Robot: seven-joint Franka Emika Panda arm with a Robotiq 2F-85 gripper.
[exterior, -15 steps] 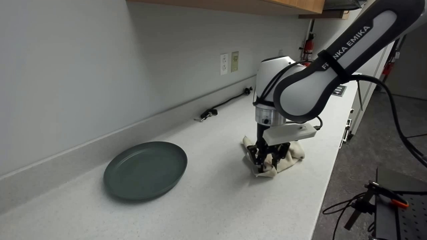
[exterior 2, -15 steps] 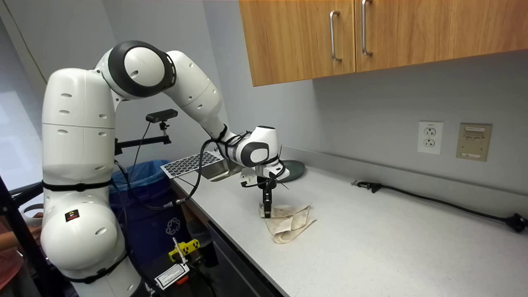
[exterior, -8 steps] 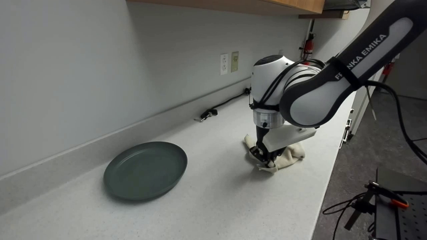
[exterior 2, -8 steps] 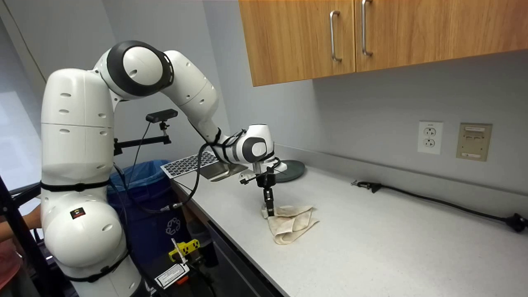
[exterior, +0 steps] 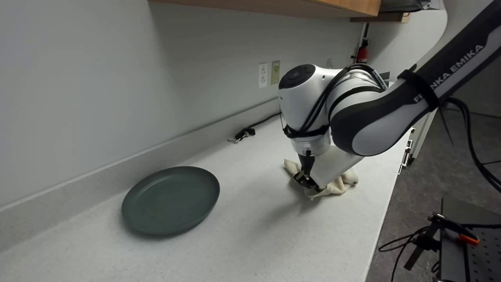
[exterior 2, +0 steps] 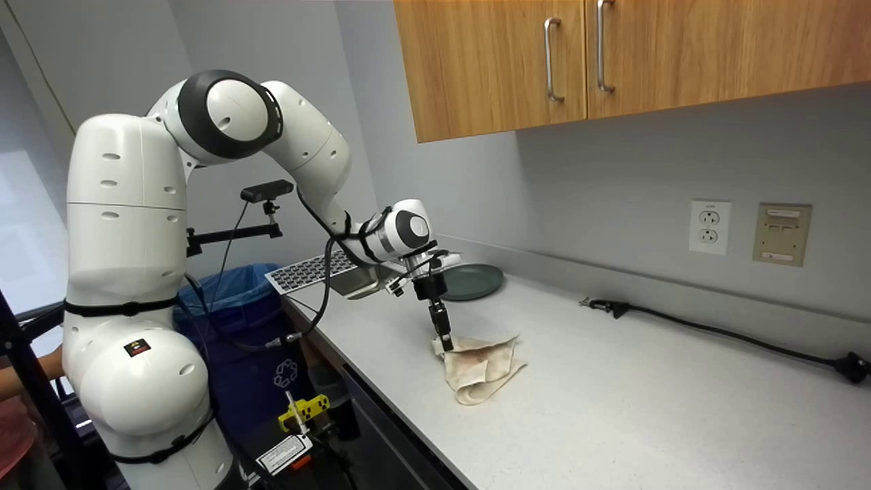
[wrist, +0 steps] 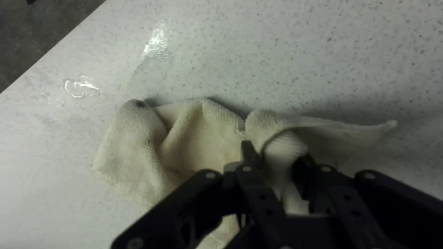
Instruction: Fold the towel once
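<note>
The hand (wrist: 277, 154) apparently pinches the towel (wrist: 200, 145); a blue bag (exterior 2: 243, 287) lines the bin (exterior 2: 248, 384).

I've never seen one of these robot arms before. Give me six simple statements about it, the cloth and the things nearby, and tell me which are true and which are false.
1. The towel has a brownish patch on it. True.
2. The towel is spread out perfectly flat. False: it lies creased, with raised folds.
3. The end effector has some towel fabric between its two sides. True.
4. The towel is sitting on the plate. False: it is on the countertop, apart from the plate.
5. The cupboard doors hang wide open. False: the cupboard doors are closed.
6. A black cord lies on the countertop. True.
</note>
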